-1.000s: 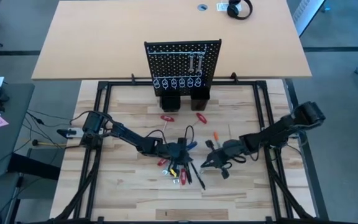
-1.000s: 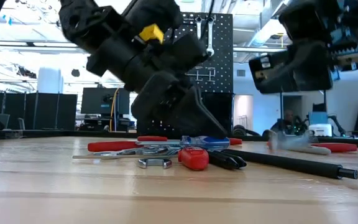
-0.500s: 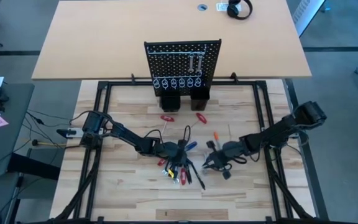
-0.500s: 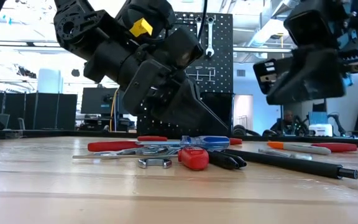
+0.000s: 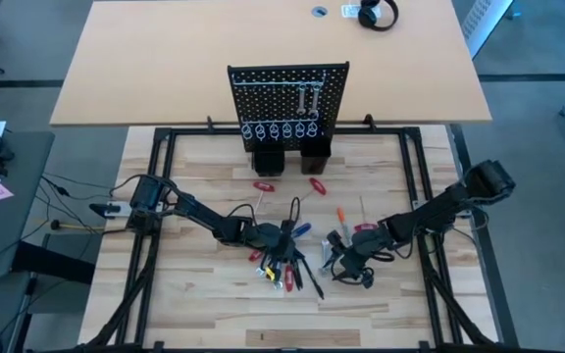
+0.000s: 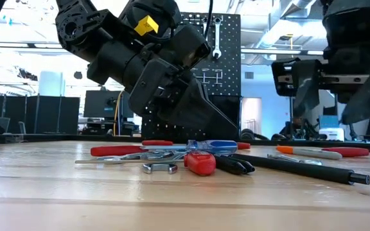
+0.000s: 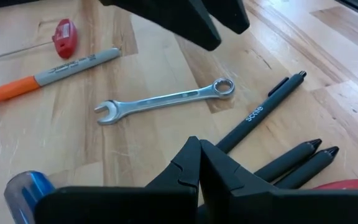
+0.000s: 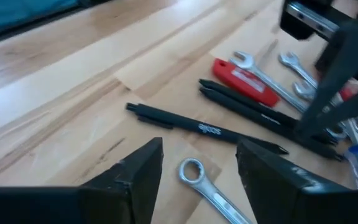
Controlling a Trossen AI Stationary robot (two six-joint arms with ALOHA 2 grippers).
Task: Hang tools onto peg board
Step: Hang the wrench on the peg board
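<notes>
You get even, bright overhead light on the table (image 5: 204,284). Beyond the peg board (image 6: 227,70), windows glare; the right wrist view is blurred.

Left gripper (image 5: 284,238) low over the table's middle, fingers pressed together at the tips, arm stretched in from the left edge. Right gripper (image 5: 337,257) just beside it, fingers (image 8: 135,171) spread apart, arm angling in from the right.

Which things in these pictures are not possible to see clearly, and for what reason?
- Silver wrench: right wrist view, its far end cut off by the picture's edge.
- Blue handle: left wrist view, partly hidden behind the left claw.
- Peg board: low view, mostly hidden by the left arm.
- Ring hooks: high view, too small.
</notes>
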